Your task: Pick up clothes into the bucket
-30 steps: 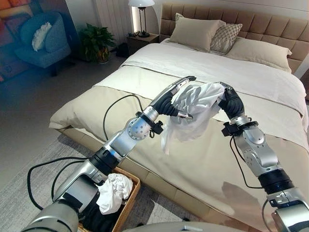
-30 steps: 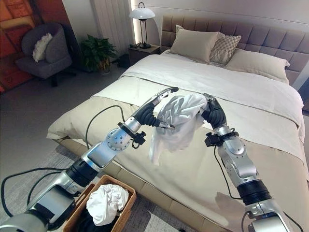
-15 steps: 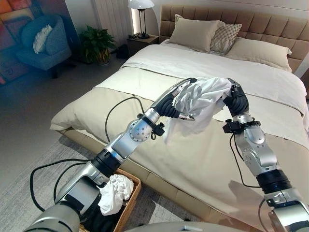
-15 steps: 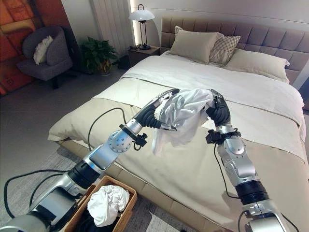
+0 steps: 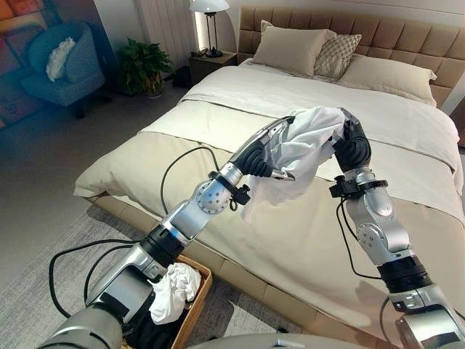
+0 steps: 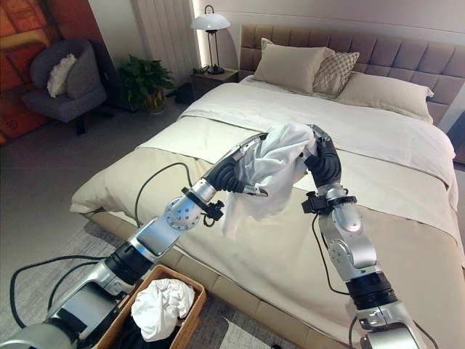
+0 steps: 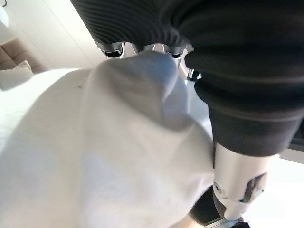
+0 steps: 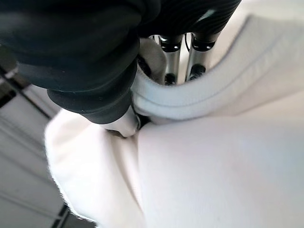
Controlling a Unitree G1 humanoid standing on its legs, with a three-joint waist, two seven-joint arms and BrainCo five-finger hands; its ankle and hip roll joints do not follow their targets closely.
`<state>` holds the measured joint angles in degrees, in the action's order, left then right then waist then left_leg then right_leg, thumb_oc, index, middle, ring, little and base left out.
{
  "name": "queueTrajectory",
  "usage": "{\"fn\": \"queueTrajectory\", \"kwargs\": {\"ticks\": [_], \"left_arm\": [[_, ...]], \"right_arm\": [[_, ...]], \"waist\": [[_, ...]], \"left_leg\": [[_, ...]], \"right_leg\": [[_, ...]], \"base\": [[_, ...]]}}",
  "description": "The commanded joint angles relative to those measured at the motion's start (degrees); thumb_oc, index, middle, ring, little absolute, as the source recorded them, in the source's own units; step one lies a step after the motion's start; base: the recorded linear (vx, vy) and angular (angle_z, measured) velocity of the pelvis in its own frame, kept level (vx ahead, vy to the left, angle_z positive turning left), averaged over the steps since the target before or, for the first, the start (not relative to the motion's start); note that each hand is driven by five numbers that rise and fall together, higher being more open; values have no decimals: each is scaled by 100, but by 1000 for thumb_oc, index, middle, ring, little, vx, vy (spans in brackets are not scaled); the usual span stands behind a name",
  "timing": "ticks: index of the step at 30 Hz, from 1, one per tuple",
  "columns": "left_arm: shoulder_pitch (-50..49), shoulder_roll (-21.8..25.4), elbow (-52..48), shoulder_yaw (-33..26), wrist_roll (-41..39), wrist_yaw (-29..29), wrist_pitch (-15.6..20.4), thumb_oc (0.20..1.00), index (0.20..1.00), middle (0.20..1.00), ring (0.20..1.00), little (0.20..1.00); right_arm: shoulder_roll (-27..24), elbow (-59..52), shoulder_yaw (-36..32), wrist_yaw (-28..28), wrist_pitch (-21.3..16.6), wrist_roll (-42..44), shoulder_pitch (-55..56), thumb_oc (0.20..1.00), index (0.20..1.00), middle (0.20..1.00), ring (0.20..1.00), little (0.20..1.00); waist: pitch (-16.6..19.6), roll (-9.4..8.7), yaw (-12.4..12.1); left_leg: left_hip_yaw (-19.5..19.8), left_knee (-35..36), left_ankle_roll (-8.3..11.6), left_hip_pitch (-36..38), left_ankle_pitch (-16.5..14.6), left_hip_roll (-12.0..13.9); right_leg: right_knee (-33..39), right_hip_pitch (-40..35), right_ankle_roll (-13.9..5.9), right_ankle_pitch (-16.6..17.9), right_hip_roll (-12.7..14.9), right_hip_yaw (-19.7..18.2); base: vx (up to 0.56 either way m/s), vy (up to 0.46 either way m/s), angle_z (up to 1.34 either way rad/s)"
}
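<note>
A white garment [image 5: 304, 143] hangs in the air over the bed's middle, held by my right hand and against the open left hand, with a loose end drooping toward the beige cover. My left hand [image 5: 260, 154] is open at its left side, fingers on top and thumb underneath, the cloth [image 7: 95, 156] loose between them. My right hand [image 5: 354, 144] grips the right side from behind, its fingers [image 8: 171, 57] curled into a folded hem of the garment [image 8: 213, 156]. The woven basket [image 6: 185, 280] stands on the rug at the lower left by the bed's edge, with crumpled white clothes [image 6: 160, 305] over something dark inside.
The bed [image 5: 145, 160] spans the middle and right, with pillows [image 5: 294, 47] at the headboard. A nightstand with a lamp [image 5: 211, 29], a potted plant [image 5: 145, 65] and an armchair [image 5: 62, 69] stand at the far left. Bare floor and rug lie left of the bed.
The right hand has lifted the garment a little higher. The right hand has risen and turned inward. The garment's hanging end has shortened.
</note>
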<state>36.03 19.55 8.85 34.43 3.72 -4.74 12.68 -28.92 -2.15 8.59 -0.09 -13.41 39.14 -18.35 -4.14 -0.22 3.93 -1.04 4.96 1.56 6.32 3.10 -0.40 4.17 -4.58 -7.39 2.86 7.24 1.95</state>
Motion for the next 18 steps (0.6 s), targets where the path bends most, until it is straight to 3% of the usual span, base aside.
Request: {"fn": "queueTrajectory", "kwargs": {"ticks": [1, 18], "left_arm": [[373, -169, 648, -365, 180, -167, 65, 1000, 1000, 1000, 1000, 1000], [199, -89, 859, -843, 378, -566, -32, 1000, 1000, 1000, 1000, 1000]], "right_arm": [[144, -721, -345, 170, -511, 418, -457, 200, 200, 200, 200, 200], [155, -1811, -174, 838, -284, 1247, 399, 200, 200, 200, 200, 200]], "waist": [[123, -280, 42], [112, -288, 156]], "left_leg": [[126, -633, -157, -199, -763, -182], [73, -690, -143, -138, -836, -144]], "right_leg": [[-642, 319, -158, -165, 234, 45], [-822, 359, -121, -306, 149, -61]], "base": [[12, 5, -5], [10, -2, -4]]}}
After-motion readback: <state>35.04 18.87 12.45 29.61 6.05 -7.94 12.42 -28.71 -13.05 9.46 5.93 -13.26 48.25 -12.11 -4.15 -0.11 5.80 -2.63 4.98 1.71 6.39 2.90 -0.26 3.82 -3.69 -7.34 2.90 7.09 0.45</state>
